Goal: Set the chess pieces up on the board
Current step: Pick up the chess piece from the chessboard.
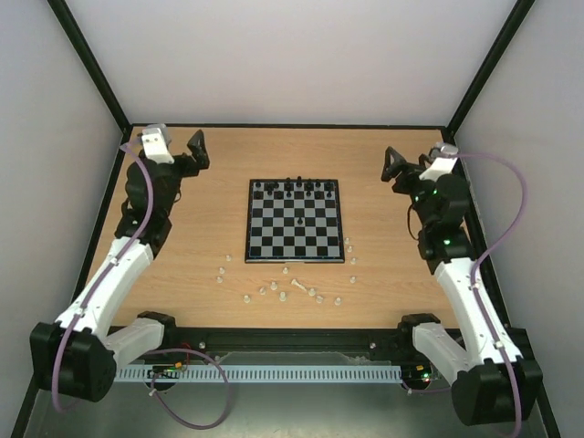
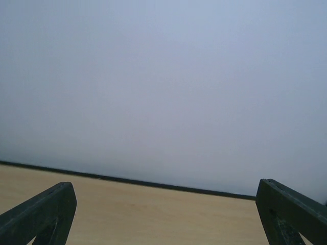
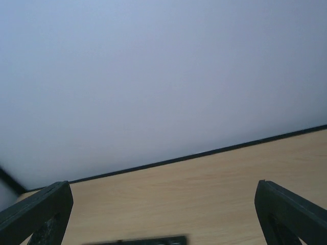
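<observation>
The board [image 1: 294, 221] lies in the middle of the table, with tiny black pieces [image 1: 297, 187] mostly on its far rows. Several whitish chess pieces [image 1: 281, 297] are scattered on the wood in front of the board, some by its right near corner [image 1: 349, 248]. My left gripper [image 1: 197, 151] is raised at the far left, open and empty. My right gripper [image 1: 391, 168] is raised at the far right, also open and empty. Each wrist view shows wide-apart fingertips [image 2: 46, 214] [image 3: 288, 214] over bare wood. A dark edge of the board [image 3: 138, 241] shows low in the right wrist view.
The wooden table [image 1: 201, 246] is framed by a black rail and pale walls [image 1: 292, 55] on three sides. Both arm bases sit at the near edge, with a cable tray [image 1: 292, 372] between them.
</observation>
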Action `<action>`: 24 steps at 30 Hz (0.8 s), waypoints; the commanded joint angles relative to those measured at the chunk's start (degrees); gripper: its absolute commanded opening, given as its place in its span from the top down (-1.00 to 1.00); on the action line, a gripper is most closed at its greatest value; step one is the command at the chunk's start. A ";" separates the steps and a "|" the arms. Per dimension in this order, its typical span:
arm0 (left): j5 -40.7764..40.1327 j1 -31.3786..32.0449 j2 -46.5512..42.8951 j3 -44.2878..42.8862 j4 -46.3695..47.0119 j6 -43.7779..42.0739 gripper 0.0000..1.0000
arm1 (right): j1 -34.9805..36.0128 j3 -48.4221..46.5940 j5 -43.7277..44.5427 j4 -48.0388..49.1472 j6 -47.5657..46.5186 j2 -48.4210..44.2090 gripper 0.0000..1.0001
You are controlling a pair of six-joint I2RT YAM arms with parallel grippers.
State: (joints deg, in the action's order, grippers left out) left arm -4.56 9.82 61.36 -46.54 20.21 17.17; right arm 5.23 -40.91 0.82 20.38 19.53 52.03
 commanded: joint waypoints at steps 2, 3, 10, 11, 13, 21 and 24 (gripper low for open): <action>1.90 4.47 -1.55 -9.74 -18.61 7.67 -0.98 | -0.14 -11.91 -14.78 -21.78 4.93 -0.39 -0.97; 3.61 4.78 -1.65 -11.45 -22.17 8.97 -0.98 | -0.14 -12.40 -14.75 -24.53 5.37 -0.20 -0.97; 14.82 6.82 -11.73 -2.09 -23.17 10.00 -0.98 | -0.10 -2.60 -21.87 -24.24 16.02 -1.40 -0.97; 15.54 6.79 -13.03 -0.23 -24.15 10.51 -0.98 | 0.25 -2.37 -23.28 -24.71 15.69 -0.22 -0.97; 18.33 6.77 -15.48 2.43 -25.53 11.23 -0.98 | 1.76 -2.24 -22.99 -25.81 15.00 1.69 -0.97; 25.87 6.94 -16.77 7.67 -27.69 11.29 -0.98 | 21.59 -10.60 -3.86 -33.77 9.29 14.06 -0.97; 20.89 7.12 -19.70 10.10 -28.80 13.07 -0.98 | 27.59 -13.81 5.31 -37.16 8.23 19.95 -0.97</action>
State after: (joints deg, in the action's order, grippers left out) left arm 18.85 16.82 45.01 -38.68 -6.70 27.88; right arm 26.50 -49.63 -7.86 -9.23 30.70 66.22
